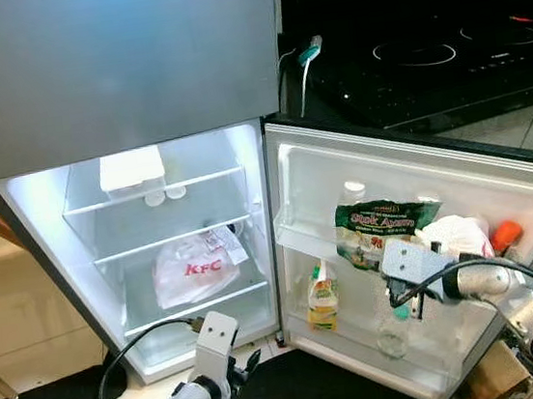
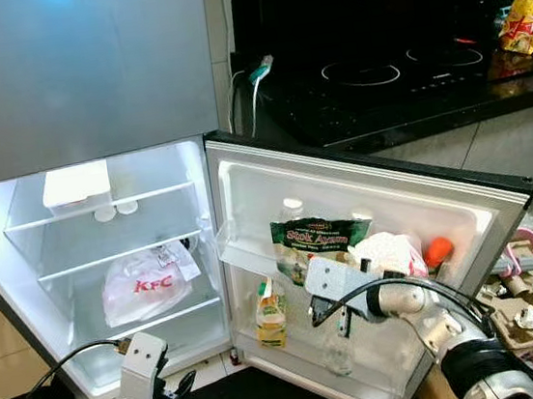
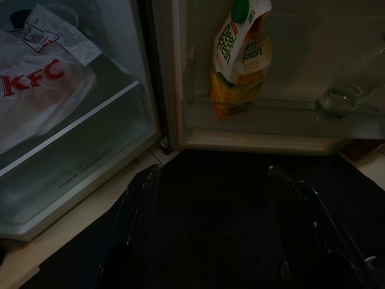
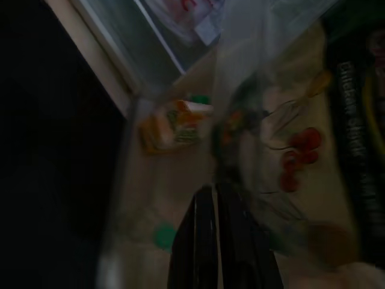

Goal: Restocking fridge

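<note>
fridge (image 1: 181, 220) open beside black hob (image 1: 424, 54); left tool (image 1: 241, 368) spread empty, right tool (image 4: 219, 235) pinched shut

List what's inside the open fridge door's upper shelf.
The white door shelf holds a green snack packet, a clear bottle with white cap behind it, a white plastic bag and something orange. Their lower parts are hidden by the shelf wall and right gripper.

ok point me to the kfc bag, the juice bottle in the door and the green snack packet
kfc bag (image 1: 193, 270), left eye view, on the white plastic just by the red letters.
juice bottle (image 1: 323, 299), left eye view, on the middle of its label.
green snack packet (image 1: 379, 225), left eye view, on the printed front.
</note>
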Tool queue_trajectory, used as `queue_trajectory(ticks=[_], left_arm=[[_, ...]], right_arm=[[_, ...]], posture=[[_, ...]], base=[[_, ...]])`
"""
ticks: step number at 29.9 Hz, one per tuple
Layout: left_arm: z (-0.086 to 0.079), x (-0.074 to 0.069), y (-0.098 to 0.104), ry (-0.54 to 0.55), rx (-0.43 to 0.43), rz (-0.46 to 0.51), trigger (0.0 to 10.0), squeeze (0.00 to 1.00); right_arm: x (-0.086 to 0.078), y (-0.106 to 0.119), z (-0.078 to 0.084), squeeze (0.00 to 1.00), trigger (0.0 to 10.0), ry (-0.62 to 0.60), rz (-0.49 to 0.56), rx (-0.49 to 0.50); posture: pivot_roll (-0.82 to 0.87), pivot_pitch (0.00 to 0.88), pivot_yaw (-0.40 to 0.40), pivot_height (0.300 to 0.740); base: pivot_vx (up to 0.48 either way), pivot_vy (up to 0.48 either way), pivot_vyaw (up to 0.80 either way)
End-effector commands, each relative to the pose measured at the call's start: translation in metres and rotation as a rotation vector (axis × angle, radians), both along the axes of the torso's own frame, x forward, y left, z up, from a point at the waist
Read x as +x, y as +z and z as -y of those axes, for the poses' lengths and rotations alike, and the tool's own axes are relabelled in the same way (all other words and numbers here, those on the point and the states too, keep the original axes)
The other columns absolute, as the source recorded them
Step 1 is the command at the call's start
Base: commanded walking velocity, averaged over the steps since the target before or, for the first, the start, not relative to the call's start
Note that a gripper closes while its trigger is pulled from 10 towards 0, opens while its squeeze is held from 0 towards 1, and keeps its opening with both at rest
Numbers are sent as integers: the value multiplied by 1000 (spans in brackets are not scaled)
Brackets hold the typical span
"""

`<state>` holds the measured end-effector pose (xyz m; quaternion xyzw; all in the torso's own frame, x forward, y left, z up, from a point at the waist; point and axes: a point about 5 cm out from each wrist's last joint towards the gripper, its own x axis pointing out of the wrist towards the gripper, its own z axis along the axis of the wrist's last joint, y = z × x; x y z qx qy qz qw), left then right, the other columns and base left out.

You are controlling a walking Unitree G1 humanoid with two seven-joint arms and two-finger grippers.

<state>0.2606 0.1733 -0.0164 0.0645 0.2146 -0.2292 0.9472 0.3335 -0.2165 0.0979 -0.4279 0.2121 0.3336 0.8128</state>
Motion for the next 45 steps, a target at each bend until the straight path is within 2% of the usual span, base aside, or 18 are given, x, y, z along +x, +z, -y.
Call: queue_trajectory(ticks=[1,6,10,18,25,33,45], left_arm=[[-5,-3,-3,-4,25,-25,10000,0],[-5,-4,-4,-3,24,-28,10000,0],[-6,-5,-5,-1,27,-33,10000,0],[-6,-7,-6,0,29,-38,10000,0],[-6,-7,-6,-2,28,-33,10000,0],[-5,-6,-4,-9,23,-22,10000,0],[-3,-2,1,-26,7,11,10000,0]], right_arm=[[2,2,8,0,0,-27,10,-58],[2,5,14,0,0,-46,14,-99],[2,1,21,0,0,-63,9,-168],[4,-3,22,0,0,-107,44,-203],[15,6,23,0,0,-203,140,-194],[21,19,18,0,0,-190,177,-173],[21,9,15,0,0,-164,151,-207]], posture=[[-1,0,-31,738],[-3,0,-31,738],[-3,0,-33,738],[-3,0,-33,738],[-1,0,-32,738],[0,0,-33,738],[0,0,-33,738]], base=[[0,0,0],[0,0,0],[0,0,0],[0,0,0],[0,0,0],[0,0,0],[0,0,0]])
